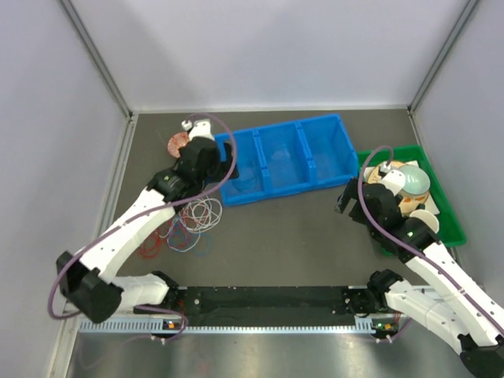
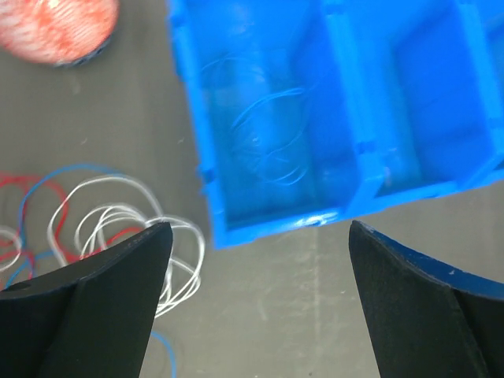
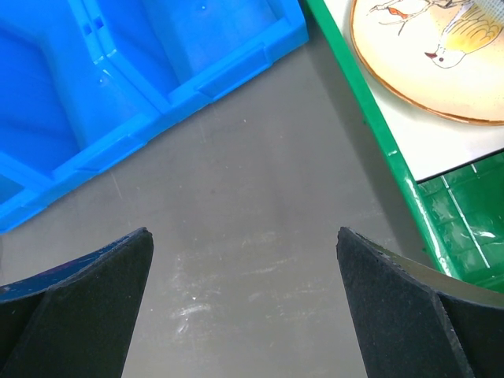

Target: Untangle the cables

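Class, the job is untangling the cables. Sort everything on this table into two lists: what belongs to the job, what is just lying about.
Belongs to the job:
white cable, red cable, blue cable, thin cable lying in the blue bin

Just lying about:
green tray, bird-patterned plate, pale bowl, red-and-white round object

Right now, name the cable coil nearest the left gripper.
The white coil, beside the left gripper; the red and blue cables lie farther off.

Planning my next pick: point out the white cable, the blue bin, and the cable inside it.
white cable (image 2: 110, 211), left wrist view, bunched loops.
blue bin (image 2: 260, 227), left wrist view, near wall.
cable inside bin (image 2: 272, 97), left wrist view, upper strand.
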Controlling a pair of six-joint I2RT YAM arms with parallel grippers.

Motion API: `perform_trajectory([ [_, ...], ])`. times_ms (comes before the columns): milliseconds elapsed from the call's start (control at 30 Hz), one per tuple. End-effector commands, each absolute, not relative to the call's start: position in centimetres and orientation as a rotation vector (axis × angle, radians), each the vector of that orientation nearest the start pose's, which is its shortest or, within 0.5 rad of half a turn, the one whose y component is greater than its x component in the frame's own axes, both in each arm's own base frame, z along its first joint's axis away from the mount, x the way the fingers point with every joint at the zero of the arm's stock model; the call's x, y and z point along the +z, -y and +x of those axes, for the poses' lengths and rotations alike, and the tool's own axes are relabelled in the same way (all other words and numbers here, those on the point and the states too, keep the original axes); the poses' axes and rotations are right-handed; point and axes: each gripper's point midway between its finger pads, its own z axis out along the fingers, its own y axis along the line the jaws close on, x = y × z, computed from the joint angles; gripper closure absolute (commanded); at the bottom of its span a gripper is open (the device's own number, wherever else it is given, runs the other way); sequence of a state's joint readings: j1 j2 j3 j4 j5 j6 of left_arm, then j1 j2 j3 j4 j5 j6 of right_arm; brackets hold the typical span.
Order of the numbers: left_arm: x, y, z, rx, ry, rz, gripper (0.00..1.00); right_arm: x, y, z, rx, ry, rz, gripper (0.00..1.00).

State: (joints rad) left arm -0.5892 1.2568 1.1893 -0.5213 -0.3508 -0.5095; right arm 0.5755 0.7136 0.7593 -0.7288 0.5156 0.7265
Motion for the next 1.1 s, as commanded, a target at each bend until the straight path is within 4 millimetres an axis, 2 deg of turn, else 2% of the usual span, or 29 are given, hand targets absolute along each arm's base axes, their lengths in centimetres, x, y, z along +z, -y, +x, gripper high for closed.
perform_trajectory([
  [0, 17.4, 13.6, 28.8, -0.109, -2.294, -0.181, 0.01, 18.7, -8.2, 23.2, 0.233, -2.087, 0.436, 0.01],
  [67, 14.7, 13.6, 26.4, -0.071, -2.362, -0.152, 0.02, 17.9, -8.6, 23.3, 0.241, -2.107, 0.432, 0.01],
  [100, 14.5, 13.3, 26.0, -0.025, -2.344, -0.221, 0.02, 17.9, -8.8, 23.4, 0.250, -2.107, 0.432, 0.01],
  [133, 13.6, 13.2, 23.8, 0.023, -2.408, -0.199, 0.02, 17.7, -8.9, 23.4, 0.249, -2.114, 0.431, 0.01],
  [167, 13.5, 13.7, 23.0, -0.006, -2.428, -0.275, 0.04, 17.6, -9.1, 23.5, 0.250, -2.120, 0.432, 0.01],
  [300, 11.6, 14.8, 20.3, 0.034, -2.477, -0.199, 0.10, 17.6, -9.2, 24.0, 0.235, -2.110, 0.396, 0.02],
  [333, 11.1, 13.8, 19.4, 0.122, -2.499, -0.172, 0.11, 18.4, -9.0, 24.2, 0.225, -2.090, 0.391, 0.02],
  [433, 9.3, 12.6, 18.3, 0.217, -2.541, -0.193, 0.14, 20.1, -8.4, 24.8, 0.178, -2.049, 0.353, 0.01],
  [500, 8.2, 13.0, 18.5, 0.182, -2.536, -0.205, 0.16, 20.6, -8.4, 25.0, 0.174, -2.042, 0.337, 0.01],
  [533, 7.1, 12.5, 18.1, 0.202, -2.545, -0.202, 0.16, 20.8, -8.6, 25.2, 0.175, -2.045, 0.334, 0.01],
  [567, 6.8, 12.9, 18.5, 0.170, -2.522, -0.225, 0.17, 20.7, -8.8, 25.2, 0.181, -2.050, 0.334, 0.01],
  [733, 4.7, 12.8, 18.4, 0.184, -2.535, -0.229, 0.22, 19.6, -9.6, 25.1, 0.223, -2.083, 0.346, 0.01],
  [800, 4.3, 13.5, 18.7, 0.128, -2.540, -0.235, 0.27, 19.4, -9.7, 24.9, 0.236, -2.087, 0.351, 0.01],
  [967, 3.5, 13.2, 18.6, 0.114, -2.559, -0.241, 0.35, 19.4, -9.6, 24.5, 0.264, -2.077, 0.363, 0.01],
  [1067, 2.7, 12.7, 18.7, 0.098, -2.578, -0.262, 0.36, 19.1, -9.5, 24.3, 0.267, -2.074, 0.376, 0.01],
])
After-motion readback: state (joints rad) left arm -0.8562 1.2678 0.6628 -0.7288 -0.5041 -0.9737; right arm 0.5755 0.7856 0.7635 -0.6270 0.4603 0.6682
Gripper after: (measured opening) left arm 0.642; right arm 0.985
